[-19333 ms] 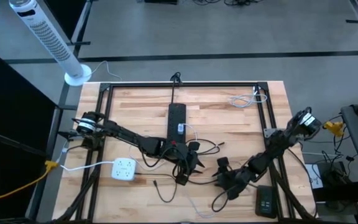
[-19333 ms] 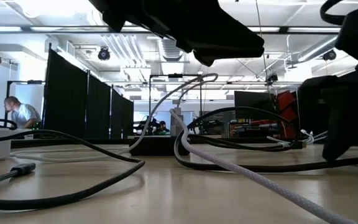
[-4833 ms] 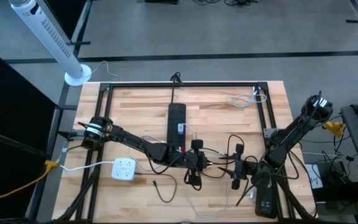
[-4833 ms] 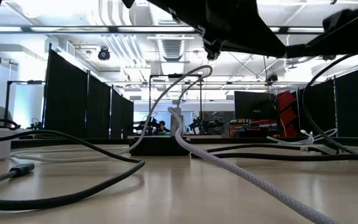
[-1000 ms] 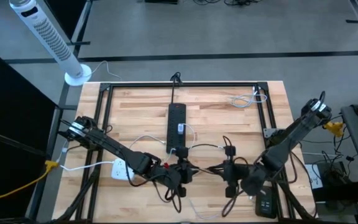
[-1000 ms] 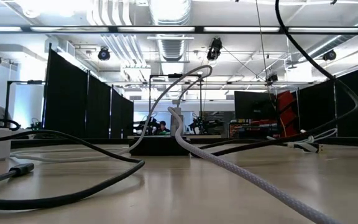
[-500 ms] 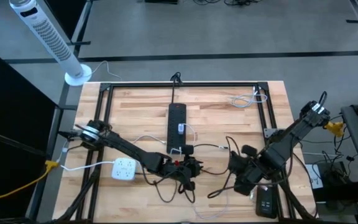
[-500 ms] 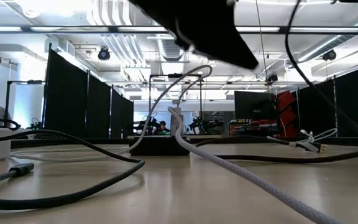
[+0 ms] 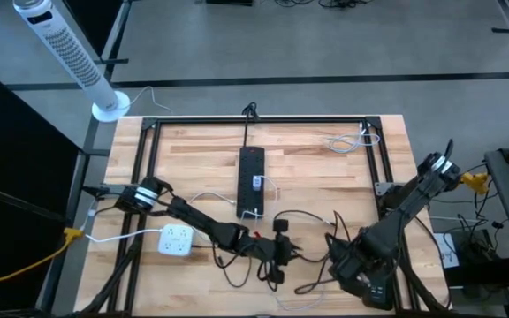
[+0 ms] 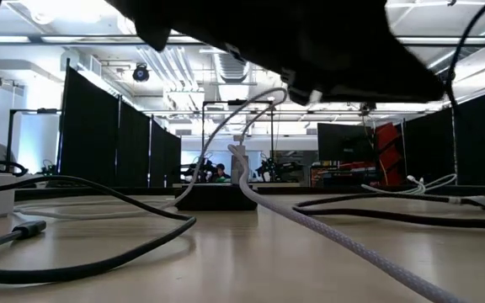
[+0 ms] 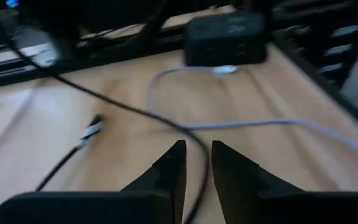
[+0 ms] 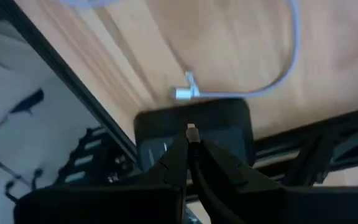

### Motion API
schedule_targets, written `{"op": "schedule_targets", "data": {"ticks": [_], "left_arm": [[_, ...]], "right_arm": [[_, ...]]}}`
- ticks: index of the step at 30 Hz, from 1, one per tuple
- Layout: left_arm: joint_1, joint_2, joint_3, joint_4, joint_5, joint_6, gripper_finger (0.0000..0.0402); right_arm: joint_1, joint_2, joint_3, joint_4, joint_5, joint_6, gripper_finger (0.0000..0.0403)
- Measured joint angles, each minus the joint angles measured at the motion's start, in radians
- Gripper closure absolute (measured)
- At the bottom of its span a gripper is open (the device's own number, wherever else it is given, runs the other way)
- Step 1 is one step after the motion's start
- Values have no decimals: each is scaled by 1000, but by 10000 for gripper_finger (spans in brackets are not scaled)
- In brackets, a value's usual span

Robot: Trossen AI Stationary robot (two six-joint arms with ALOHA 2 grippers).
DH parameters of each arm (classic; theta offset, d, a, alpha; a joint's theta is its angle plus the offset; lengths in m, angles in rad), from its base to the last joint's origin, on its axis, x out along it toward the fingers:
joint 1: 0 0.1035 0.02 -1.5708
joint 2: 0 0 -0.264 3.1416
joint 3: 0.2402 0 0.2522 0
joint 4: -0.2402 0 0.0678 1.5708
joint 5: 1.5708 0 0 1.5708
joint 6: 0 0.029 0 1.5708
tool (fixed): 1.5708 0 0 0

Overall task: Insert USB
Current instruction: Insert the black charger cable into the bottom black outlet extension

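A black power strip [image 9: 251, 181] lies at the table's middle, with a white cable plugged into it. My left gripper [image 9: 278, 252] [image 11: 197, 158] is low over the table, just near of the strip, part open by a black cable [image 11: 166, 121]. A loose plug end [image 11: 92, 129] lies on the wood beside it. My right gripper [image 9: 341, 265] [image 12: 191, 140] points steeply down at the near right, shut, with a small pale bit at its tips. A silver plug on a white cable [image 12: 182, 93] lies beyond it. My left gripper has the black cable [image 11: 199, 163] showing between its two parted fingers at a stretch along its length. The fingers come nearly level and lie roughly along the cable. The cable trails off slack over the wood. My right gripper shows a pale bit [image 12: 191, 129] at its fingertips; I cannot tell whether it holds it.
A white multi-socket adapter [image 9: 175, 238] sits near the left. A black box [image 9: 378, 287] [image 12: 229, 130] lies at the near right corner under my right gripper. Black cable loops [image 9: 312, 225] and a white braided cable [image 10: 327, 231] cross the table. A metal frame [image 9: 148, 159] borders it.
My left gripper has gone down toward the table and a little toward its right edge, levelling out. My right gripper has moved toward the near right corner and tipped steeply down while rolling. The black cable between the two arms has gone from stretched to slack loops on the wood.
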Motion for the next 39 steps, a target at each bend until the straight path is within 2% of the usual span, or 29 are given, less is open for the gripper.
{"op": "schedule_targets", "data": {"ticks": [6, 10, 16, 23, 28, 33, 39], "left_arm": [[-2, 48, 41, 38, 40, 2, 343], [-2, 89, 122, 24, 139, 4, 357], [-2, 210, 367, -152, 174, 22, 384], [16, 374, 704, -391, 186, 66, 400], [48, 486, 870, -447, 292, 56, 401], [72, 551, 957, -443, 339, 34, 401], [85, 565, 960, -453, 343, 26, 401]], "right_arm": [[109, 34, 0, 71, -12, 92, 386], [178, 43, 0, 72, -18, 160, 386], [220, 47, -2, 73, -19, 192, 386], [219, 47, -33, 73, -19, 135, 386], [219, 47, -78, 91, -69, 108, 386], [219, 47, -105, 158, -69, 88, 386], [213, 45, -131, 173, -77, 81, 386]]}}
